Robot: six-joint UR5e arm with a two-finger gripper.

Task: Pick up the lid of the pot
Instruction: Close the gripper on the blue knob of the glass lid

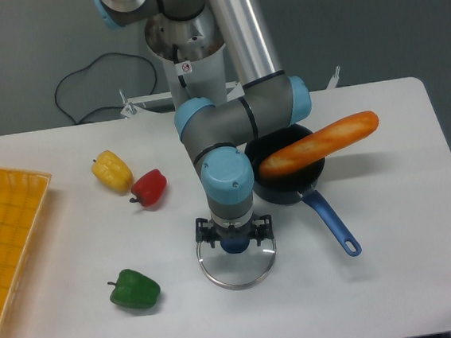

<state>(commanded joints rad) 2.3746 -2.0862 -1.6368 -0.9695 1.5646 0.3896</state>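
The gripper points down over the glass pot lid, open, its two fingers apart. One finger stands to the left and the other to the right of the lid's dark blue knob. Both tips overlap the upper part of the glass in this view, and I cannot tell their exact height above it. The lid lies flat on the table, its round metal rim showing in front. The gripper body and fingers cover parts of its back edge.
A black pan with a blue handle is at the right, a long orange item lying across it. To the left are a yellow item, a red pepper and a green pepper. An orange crate stands far left.
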